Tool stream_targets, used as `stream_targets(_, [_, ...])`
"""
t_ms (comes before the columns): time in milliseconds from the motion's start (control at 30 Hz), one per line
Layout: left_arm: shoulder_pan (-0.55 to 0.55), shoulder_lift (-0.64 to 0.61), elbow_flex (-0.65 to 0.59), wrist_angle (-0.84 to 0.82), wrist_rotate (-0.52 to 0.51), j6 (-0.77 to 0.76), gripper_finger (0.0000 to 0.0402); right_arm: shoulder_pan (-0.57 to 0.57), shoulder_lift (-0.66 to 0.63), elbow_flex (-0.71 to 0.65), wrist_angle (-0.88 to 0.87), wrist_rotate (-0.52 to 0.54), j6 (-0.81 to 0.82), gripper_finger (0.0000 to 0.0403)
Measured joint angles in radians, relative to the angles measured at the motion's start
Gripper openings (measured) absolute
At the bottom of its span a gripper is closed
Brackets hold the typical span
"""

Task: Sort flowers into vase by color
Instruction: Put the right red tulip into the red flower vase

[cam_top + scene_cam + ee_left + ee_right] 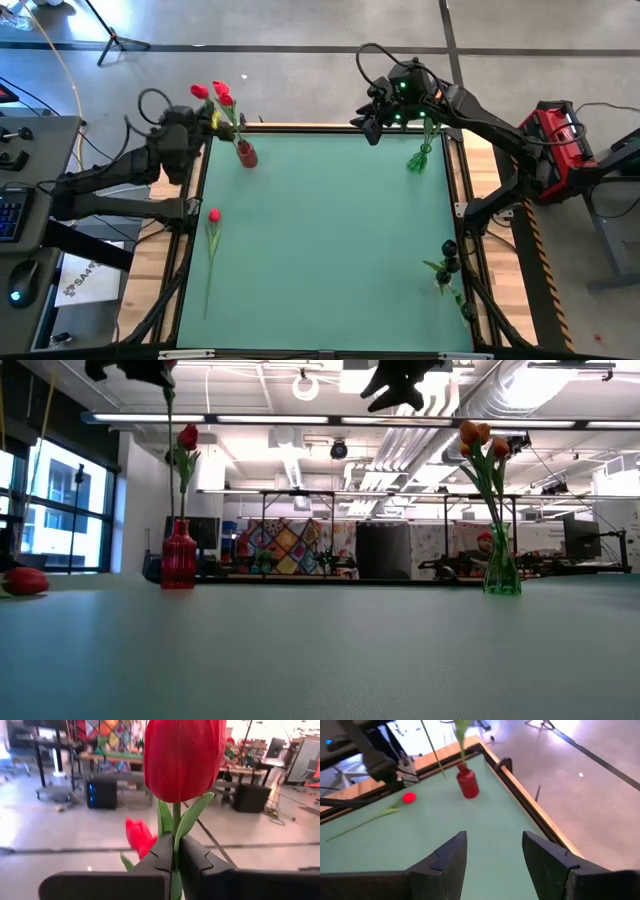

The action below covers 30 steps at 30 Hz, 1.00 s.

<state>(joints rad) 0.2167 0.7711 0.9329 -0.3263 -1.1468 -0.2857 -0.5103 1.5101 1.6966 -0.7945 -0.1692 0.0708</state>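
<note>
A red vase (245,153) stands at the table's far left with red tulips (222,92) above it. Beside them, my left gripper (205,125) is shut on one red tulip (182,757); a second red head (139,836) shows behind it. Another red tulip (213,215) lies flat on the table at the left, its stem pointing toward the near edge. A green vase (502,575) at the far right holds orange tulips (480,435). My right gripper (372,128) hangs open over the far middle of the table, with nothing between its fingers. My left gripper pinches the tulip's green stem just below the red head (176,827) between its two fingers. The fingers come in level and lie across the stem. The head stands upright above them. In the low view the stem (170,420) runs down from the gripper to the red vase's mouth.
At the table's near right edge stands a small dark object (449,248) with green leaves. A wooden rim (520,785) frames the table. The middle of the green mat (330,240) is bare. People and desks show in the room beyond.
</note>
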Motion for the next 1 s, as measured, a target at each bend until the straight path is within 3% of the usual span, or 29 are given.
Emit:
stream_targets(133, [0.077, 0.000, 0.000, 0.121, 0.047, 0.146, 0.0003, -0.017, 0.000, -0.052, 0.001, -0.006, 0.006, 0.0178])
stream_targets(267, [0.156, 0.005, 0.000, 0.177, 0.081, 0.175, 0.0003, -0.020, 0.000, -0.100, 0.019, -0.016, 0.022, 0.0178])
stream_targets(600, [0.277, 0.064, -0.006, 0.188, 0.204, 0.109, 0.0003, -0.020, 0.001, -0.155, 0.078, -0.067, 0.063, 0.0178])
stream_targets(1000, [0.282, 0.099, -0.021, 0.035, 0.197, -0.038, 0.0003, -0.021, 0.000, -0.155, 0.079, -0.063, 0.059, 0.0178])
